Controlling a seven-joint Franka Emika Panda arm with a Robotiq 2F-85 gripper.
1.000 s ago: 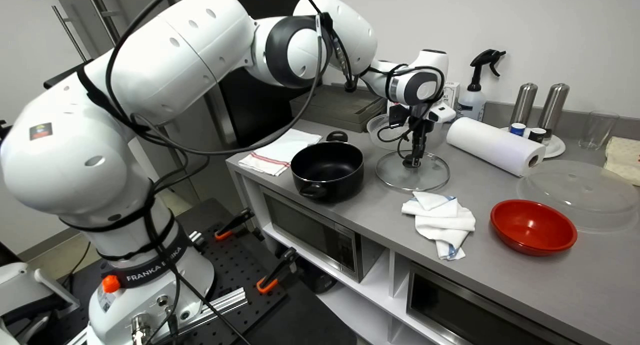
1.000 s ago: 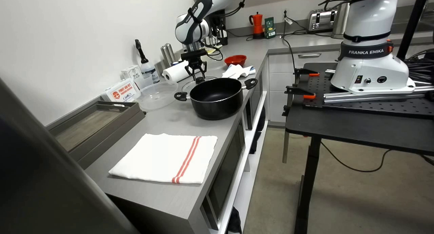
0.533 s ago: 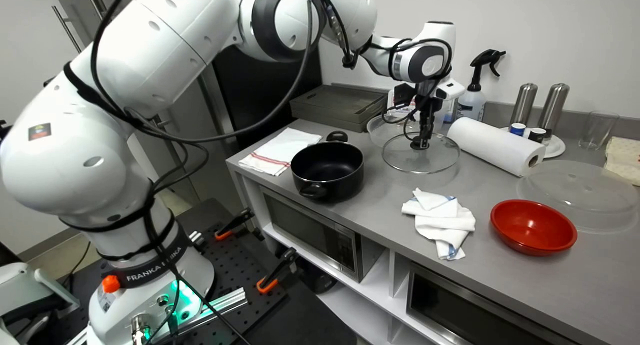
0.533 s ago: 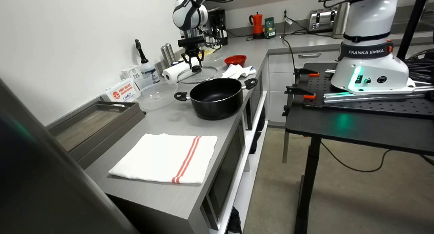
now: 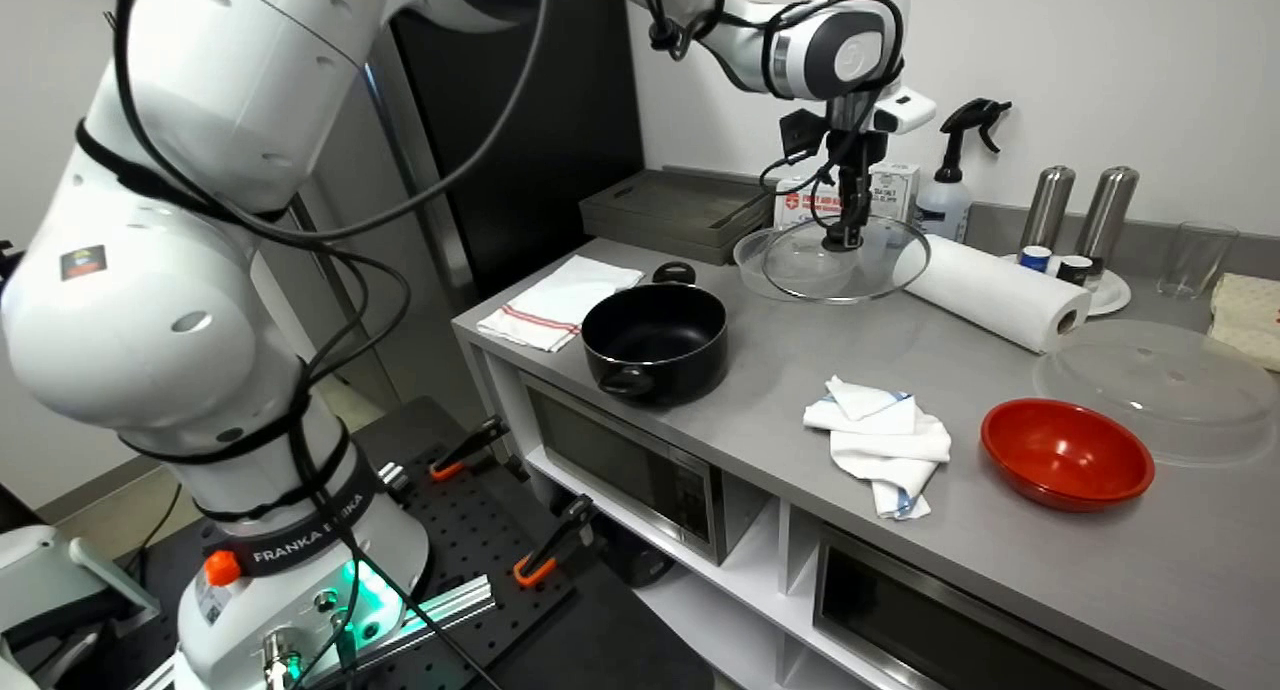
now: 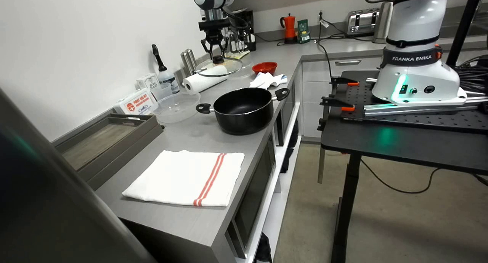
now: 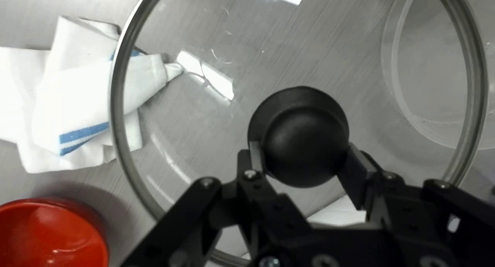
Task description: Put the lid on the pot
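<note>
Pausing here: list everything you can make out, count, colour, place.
lid: 1, clear, held above counter
pot: 1, black, on counter
red-striped towel: 1, white, near pot
red bowl: 1, red, on counter
blue-striped towel: 1, white, near red bowl
cover: 1, clear, near red bowl
roll: 1, white, on counter
boxes: 2, white, by wall
clear bowl: 1, clear, near boxes
tray: 1 or more, grey, by wall
sprayer: 1, black and white, by wall
cylinders: 2, silver, by wall
glass: 1, clear, by wall
toaster: 1, silver, on counter
moka pot: 1, red, on counter
microwaves: at least 2, dark, under counter
Left out: small or hidden items
end effector: 1, black, gripping lid
arm: 1, white, over counter
</note>
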